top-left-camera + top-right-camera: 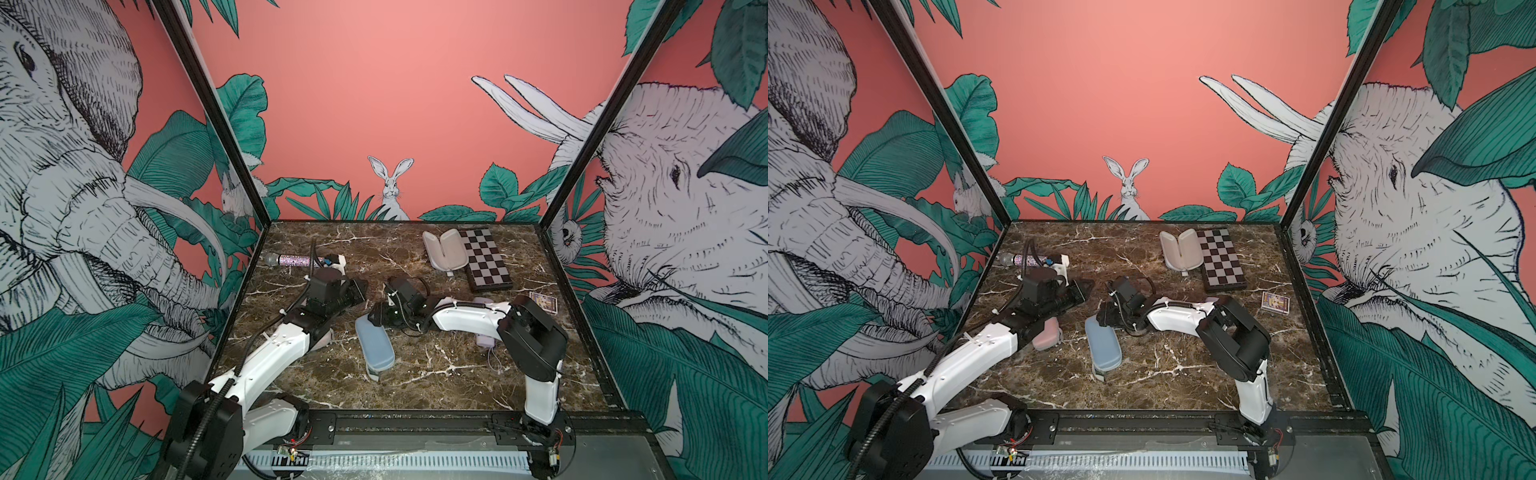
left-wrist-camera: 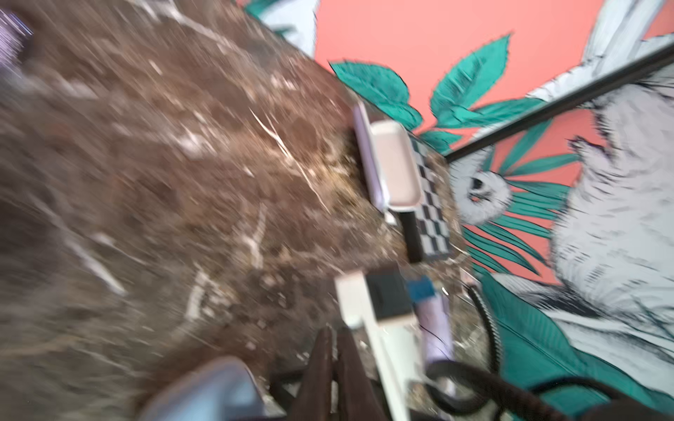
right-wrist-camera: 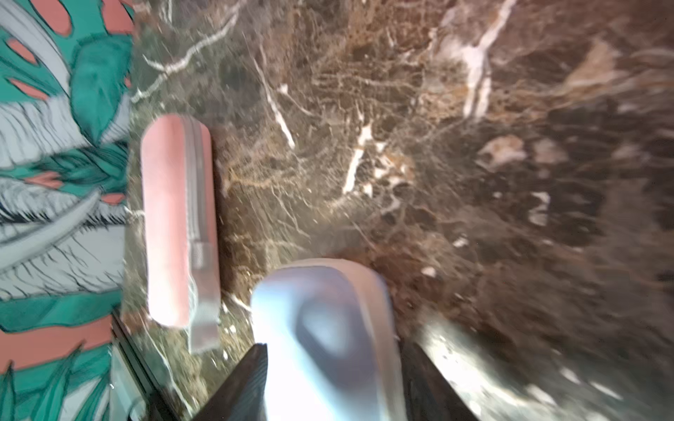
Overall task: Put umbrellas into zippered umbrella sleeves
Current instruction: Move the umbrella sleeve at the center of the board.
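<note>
A shut blue sleeve (image 1: 374, 347) (image 1: 1102, 347) lies mid-table. My right gripper (image 1: 375, 318) (image 3: 333, 348) is at its far end, open, with the blue sleeve (image 3: 328, 320) between the fingers. A shut pink sleeve (image 1: 1045, 334) (image 3: 167, 218) lies under my left forearm. At the back a lilac sleeve (image 1: 444, 249) (image 2: 394, 167) lies open, showing a pale inside. A lilac umbrella (image 1: 485, 341) (image 2: 434, 328) is mostly hidden under my right arm. My left gripper (image 1: 359, 291) (image 2: 333, 364) hangs just beyond the blue sleeve, fingers together and holding nothing.
A checkered board (image 1: 486, 259) lies against the open sleeve at the back right. A glittery microphone (image 1: 286, 260) lies at the back left, and a small card box (image 1: 544, 301) near the right wall. Both wrist views are motion-blurred.
</note>
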{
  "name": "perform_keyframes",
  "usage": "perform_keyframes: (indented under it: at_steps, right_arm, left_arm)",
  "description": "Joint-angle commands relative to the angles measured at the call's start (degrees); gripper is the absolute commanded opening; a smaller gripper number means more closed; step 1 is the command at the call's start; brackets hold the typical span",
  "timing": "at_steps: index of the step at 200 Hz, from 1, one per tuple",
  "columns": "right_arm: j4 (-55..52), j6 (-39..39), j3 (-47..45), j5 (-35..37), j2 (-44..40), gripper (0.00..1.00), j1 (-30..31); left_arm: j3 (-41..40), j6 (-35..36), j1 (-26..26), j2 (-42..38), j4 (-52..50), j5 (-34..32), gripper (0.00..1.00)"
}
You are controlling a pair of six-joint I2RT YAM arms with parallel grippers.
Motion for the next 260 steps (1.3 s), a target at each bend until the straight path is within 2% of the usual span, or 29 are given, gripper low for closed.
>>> perform_keyframes:
  at_steps: [1, 15, 33, 51, 82, 101, 113, 131, 151, 165, 180, 192, 210, 223, 238, 256, 260]
  right_arm:
    - [-15.1, -11.7, 5.8, 10.1, -5.8, 0.61, -10.2]
    - [-24.8, -20.8, 11.6, 20.9, -4.9, 0.67, -15.6]
    - [-29.1, -25.1, 16.4, 25.4, -0.7, 0.69, -23.7]
    - [-30.4, -27.9, 20.8, 28.6, 3.0, 0.71, -28.4]
    - [-33.9, -31.9, 33.2, 30.2, 12.1, 0.71, -30.8]
    - [-35.9, -32.5, 39.6, 26.7, 17.9, 0.68, -32.0]
    - [-36.6, -32.5, 42.5, 23.8, 21.3, 0.65, -32.3]
    - [-38.2, -32.5, 45.3, 24.2, 24.2, 0.63, -32.5]
    - [-37.0, -32.8, 44.9, 24.6, 24.6, 0.63, -32.6]
    - [-37.2, -33.2, 45.2, 24.1, 25.2, 0.61, -32.6]
    - [-35.9, -33.7, 44.1, 21.9, 25.4, 0.52, -32.7]
    - [-34.6, -33.9, 42.1, 20.4, 24.7, 0.39, -32.7]
    - [-29.0, -33.0, 35.4, 17.2, 20.4, 0.18, -32.7]
    - [-24.7, -31.4, 30.2, 13.4, 15.8, 0.08, -32.6]
    - [-21.6, -28.3, 23.8, 8.9, 10.1, 0.02, -31.8]
    - [-18.7, -24.7, 13.7, 6.9, 2.4, 0.00, -29.1]
    - [-17.9, -24.0, 11.1, 7.0, 0.6, 0.00, -28.3]
  left_arm:
    - [3.5, 8.1, 0.0, 5.2, -10.5, 1.8, 0.18]
    - [7.1, 10.0, -0.8, 11.0, -10.0, 4.3, 0.27]
    - [13.3, 13.2, -4.0, 18.9, -10.7, 4.9, 0.38]
    - [19.2, 15.8, -8.0, 24.8, -11.1, 3.2, 0.47]
    - [24.1, 15.2, -11.1, 30.9, -9.6, 3.7, 0.50]
    - [25.7, 14.1, -11.9, 32.4, -10.4, 4.7, 0.51]
    - [26.1, 12.3, -12.3, 33.3, -10.0, 7.4, 0.51]
    - [26.0, 10.1, -14.9, 34.6, -9.7, 11.6, 0.51]
    - [24.4, 9.3, -21.6, 35.6, -9.8, 13.0, 0.51]
    - [21.0, 7.0, -24.4, 36.0, -7.4, 13.1, 0.50]
    - [16.4, 3.5, -25.0, 36.5, -3.9, 12.9, 0.48]
    - [13.6, 2.8, -24.6, 36.3, -2.6, 11.7, 0.48]
    - [10.7, 4.1, -22.7, 34.8, -5.9, 8.1, 0.47]
    - [7.7, 4.5, -19.9, 33.2, -7.3, 8.5, 0.47]
    - [4.5, 5.9, -16.8, 30.3, -9.8, 8.4, 0.47]
    - [3.6, 10.0, -15.6, 26.3, -16.0, 5.9, 0.47]
    - [4.0, 10.8, -14.1, 25.4, -17.7, 5.0, 0.47]
